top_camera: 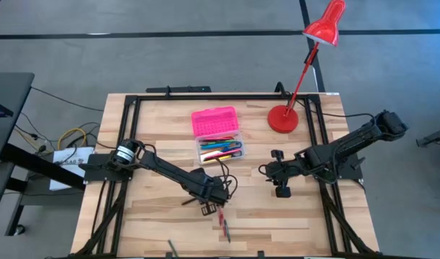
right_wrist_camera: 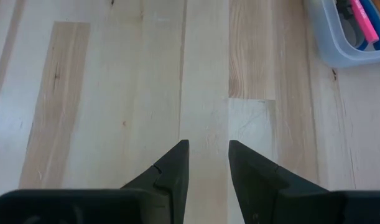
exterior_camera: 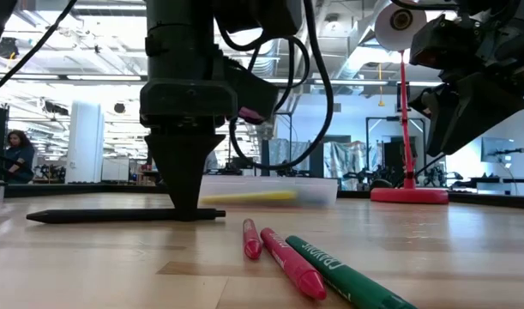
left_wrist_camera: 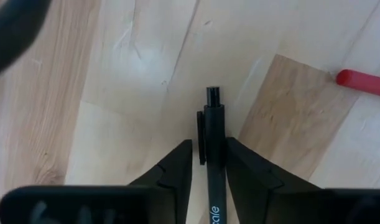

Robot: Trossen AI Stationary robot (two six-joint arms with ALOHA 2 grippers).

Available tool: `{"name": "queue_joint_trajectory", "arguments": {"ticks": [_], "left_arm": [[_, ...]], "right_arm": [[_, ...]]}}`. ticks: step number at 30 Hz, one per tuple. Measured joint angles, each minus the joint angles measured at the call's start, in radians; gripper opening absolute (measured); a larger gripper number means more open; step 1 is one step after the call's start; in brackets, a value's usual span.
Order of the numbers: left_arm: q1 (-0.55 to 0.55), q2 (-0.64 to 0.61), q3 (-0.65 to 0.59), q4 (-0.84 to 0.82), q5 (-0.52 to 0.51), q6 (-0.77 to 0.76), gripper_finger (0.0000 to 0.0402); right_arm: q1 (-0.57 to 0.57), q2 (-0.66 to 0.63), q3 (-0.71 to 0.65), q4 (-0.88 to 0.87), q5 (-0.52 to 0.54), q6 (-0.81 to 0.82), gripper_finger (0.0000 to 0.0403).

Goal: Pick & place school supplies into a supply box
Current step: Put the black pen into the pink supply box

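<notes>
One black pen (left_wrist_camera: 215, 155) lies between the left gripper's (left_wrist_camera: 209, 163) fingers, flat on the table (top_camera: 162, 119).
Fingers straddle it, axis along them; clamped or loose, cannot tell. Right gripper (right_wrist_camera: 208, 163) apart, empty, farther off. Box (top_camera: 221, 150) beyond, lid open. Green marker (exterior_camera: 347, 276) reads "CRAYONS".

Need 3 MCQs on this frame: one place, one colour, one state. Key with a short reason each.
1. Where is the left gripper?
A. Inside the supply box
B. Down at the table over a black pen
C. Beside the lamp

2. What colour is the supply box lid?
A. Pink
B. Green
C. Black

3. What is between the right gripper jaws?
A. A marker
B. Scissors
C. Nothing, only bare table

Key: 1 B, the black pen lies between its jaws on the wood. 2 A, the high view shows a bright pink lid. 3 C, the right wrist view shows only table between the parted jaws.
</notes>
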Motion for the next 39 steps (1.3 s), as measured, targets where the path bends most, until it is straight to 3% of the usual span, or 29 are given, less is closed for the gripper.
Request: {"name": "queue_joint_trajectory", "arguments": {"ticks": [7,18,26,39], "left_arm": [[-0.020,0.000,0.000,-0.030,0.021,-0.044,0.0094],[-0.021,0.000,0.000,-0.089,0.139,-0.073,0.0092],[-0.001,0.000,-0.002,-0.067,0.162,-0.014,0.0016],[0.010,0.005,0.035,-0.068,0.124,0.004,0.0014]], "right_arm": [[0.000,0.000,0.000,0.000,-0.002,0.009,0.0107],[0.000,0.000,0.000,0.000,-0.002,0.018,0.0107],[0.000,0.000,0.000,0.001,-0.002,0.051,0.0107],[0.000,0.000,0.000,0.005,0.000,0.060,0.0107]]}}
